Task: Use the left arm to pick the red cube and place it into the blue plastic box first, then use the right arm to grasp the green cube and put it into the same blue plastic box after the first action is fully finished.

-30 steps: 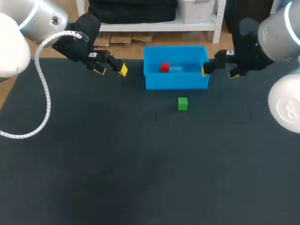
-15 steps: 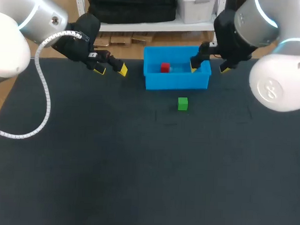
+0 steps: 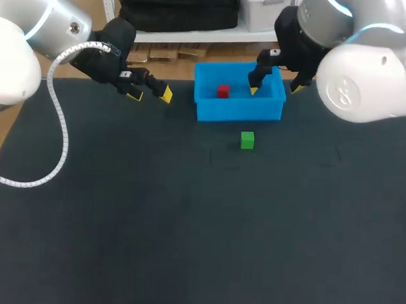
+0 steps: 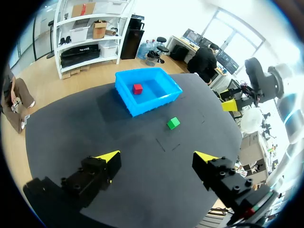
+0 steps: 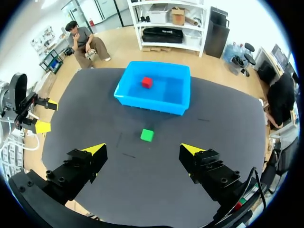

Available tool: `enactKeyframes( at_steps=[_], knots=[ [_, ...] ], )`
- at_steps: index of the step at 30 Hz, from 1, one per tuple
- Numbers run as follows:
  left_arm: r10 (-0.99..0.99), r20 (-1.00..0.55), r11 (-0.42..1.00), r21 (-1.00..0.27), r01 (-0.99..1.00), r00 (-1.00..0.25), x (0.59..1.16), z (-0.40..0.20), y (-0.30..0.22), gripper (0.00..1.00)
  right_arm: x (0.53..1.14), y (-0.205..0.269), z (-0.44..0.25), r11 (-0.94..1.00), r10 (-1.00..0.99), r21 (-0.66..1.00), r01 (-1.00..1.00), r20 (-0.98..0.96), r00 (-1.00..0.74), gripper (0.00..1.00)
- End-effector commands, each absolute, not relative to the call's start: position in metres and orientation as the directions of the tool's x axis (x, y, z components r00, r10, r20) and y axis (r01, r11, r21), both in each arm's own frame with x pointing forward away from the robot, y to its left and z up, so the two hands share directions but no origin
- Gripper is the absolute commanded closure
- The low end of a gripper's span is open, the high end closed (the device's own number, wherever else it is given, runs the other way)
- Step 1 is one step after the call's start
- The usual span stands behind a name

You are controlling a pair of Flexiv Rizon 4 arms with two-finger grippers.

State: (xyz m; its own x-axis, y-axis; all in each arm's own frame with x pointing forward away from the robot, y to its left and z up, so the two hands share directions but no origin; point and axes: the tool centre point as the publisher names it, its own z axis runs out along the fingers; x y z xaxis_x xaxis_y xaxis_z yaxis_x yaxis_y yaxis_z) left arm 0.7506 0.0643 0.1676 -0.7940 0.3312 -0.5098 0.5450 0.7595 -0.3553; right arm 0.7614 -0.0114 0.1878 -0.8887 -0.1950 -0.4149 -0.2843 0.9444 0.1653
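The red cube (image 3: 223,91) lies inside the blue plastic box (image 3: 238,109), toward its left side; it shows there too in the left wrist view (image 4: 137,88) and the right wrist view (image 5: 147,82). The green cube (image 3: 247,140) sits on the dark mat just in front of the box (image 5: 147,135). My left gripper (image 3: 150,94) hangs open and empty to the left of the box (image 4: 154,160). My right gripper (image 3: 273,86) stands open and empty high above the box's right end (image 5: 142,153).
The black mat (image 3: 187,225) covers the table. The box (image 4: 147,90) stands near the mat's far edge. My right arm's large white links (image 3: 366,71) hang over the far right corner.
My right arm has swung left from beside the box's right wall to over its right end. The left arm and both cubes have stayed put.
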Motion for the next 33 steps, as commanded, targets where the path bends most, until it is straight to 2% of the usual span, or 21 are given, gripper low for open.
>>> enactKeyframes(
  at_steps=[1,16,33],
  knots=[
    [0.330,-0.514,0.757,-0.357,0.547,-0.792,0.750,0.167,0.065,0.00,0.771,-0.002,0.191,0.956,-0.198,0.133,-0.261,-0.362,-0.911,0.00],
    [0.330,-0.514,0.757,-0.357,0.547,-0.792,0.750,0.167,0.065,0.00,0.783,0.014,0.188,0.980,-0.160,0.068,-0.185,-0.270,-0.950,0.00],
    [0.330,-0.514,0.757,-0.357,0.547,-0.792,0.750,0.167,0.065,0.00,0.797,0.021,0.173,0.988,-0.129,0.068,-0.141,-0.150,-0.980,0.00]
  ],
)
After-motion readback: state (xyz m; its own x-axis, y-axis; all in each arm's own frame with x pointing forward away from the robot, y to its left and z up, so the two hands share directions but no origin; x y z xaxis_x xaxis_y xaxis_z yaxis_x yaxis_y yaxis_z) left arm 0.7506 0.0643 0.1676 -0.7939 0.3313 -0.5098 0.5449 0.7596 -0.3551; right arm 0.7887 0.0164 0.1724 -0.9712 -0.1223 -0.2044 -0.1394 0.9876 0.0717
